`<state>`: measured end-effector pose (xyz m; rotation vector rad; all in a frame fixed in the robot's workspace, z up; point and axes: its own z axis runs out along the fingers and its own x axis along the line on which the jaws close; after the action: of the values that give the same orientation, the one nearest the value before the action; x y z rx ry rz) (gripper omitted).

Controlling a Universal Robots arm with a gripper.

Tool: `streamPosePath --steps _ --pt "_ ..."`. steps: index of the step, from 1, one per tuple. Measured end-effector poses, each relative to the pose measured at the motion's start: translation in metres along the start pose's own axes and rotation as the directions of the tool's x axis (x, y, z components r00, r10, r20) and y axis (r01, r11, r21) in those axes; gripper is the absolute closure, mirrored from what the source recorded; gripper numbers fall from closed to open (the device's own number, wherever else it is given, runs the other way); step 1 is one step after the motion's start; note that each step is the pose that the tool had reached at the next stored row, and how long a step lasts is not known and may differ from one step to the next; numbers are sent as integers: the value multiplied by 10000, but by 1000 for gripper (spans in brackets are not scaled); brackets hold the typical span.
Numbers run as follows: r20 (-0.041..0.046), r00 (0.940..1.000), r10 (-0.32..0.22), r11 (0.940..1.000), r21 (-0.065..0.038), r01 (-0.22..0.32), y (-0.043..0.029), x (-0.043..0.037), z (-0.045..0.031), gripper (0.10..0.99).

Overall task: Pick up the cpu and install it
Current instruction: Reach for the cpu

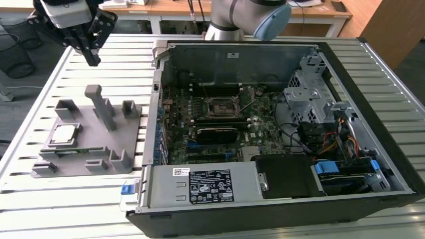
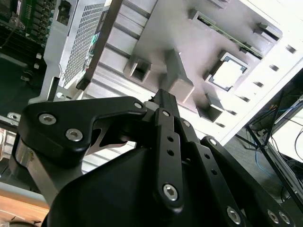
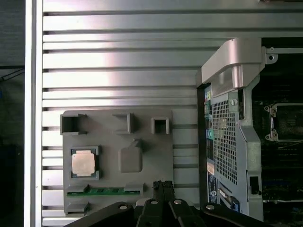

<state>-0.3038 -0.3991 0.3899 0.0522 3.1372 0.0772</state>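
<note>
The end effector (image 1: 93, 60) hangs at the upper left of the exterior view, above the slatted metal surface (image 1: 126, 59) and well apart from the cpu (image 1: 64, 134). Its fingers are pressed together and carry nothing. The cpu lies flat in a square recess of the grey plastic holder (image 1: 99, 152), at the lower left of the exterior view, just beside the open computer case (image 1: 362, 47). The recess walls frame the chip on its sides. As a judgement, this fixes its position and orientation so that it presents its top face upward for a grasp from above. The holder's upright posts (image 1: 101, 107) stand between the recess and the case wall, and the tallest would likely call for clearance. Inside the case, the black socket frame (image 1: 222, 105) sits on the motherboard (image 1: 199, 144) near the centre of the exterior view — well apart from the cpu. With the chip in its holder, pick-up is not yet done. In the first wrist view the cpu (image 3: 84, 163) reads as a small flat square with a pale silvery metal top, a soft sheen and a thin darker border — far smaller than the holder (image 3: 144, 142). A green circuit strip (image 3: 104, 190) lies in a slot just beside it.
</note>
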Motion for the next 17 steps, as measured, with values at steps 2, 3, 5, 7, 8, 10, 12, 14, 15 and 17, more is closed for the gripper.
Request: streamPosePath --steps 2,3,5,7,8,10,12,14,15,17 --pt "0 10000 0 10000 0 0 -7 32 2 980" --pt "1 10000 0 10000 -1 0 -12 46 4 980" --pt "0 10000 -2 10000 0 2 -25 69 6 980" --pt "0 10000 -3 10000 0 3 -41 98 10 980" --pt "-1 10000 -3 10000 0 3 -50 114 12 980" --pt "0 10000 -4 10000 0 4 -66 158 21 980" --pt "0 10000 -18 10000 0 18 -77 200 36 980" --pt "-2 10000 -56 10000 -2 56 -84 248 51 980" --pt "-4 10000 -74 10000 -1 74 -88 272 56 980" --pt "-5 9999 -102 9999 -2 102 -93 328 64 980"
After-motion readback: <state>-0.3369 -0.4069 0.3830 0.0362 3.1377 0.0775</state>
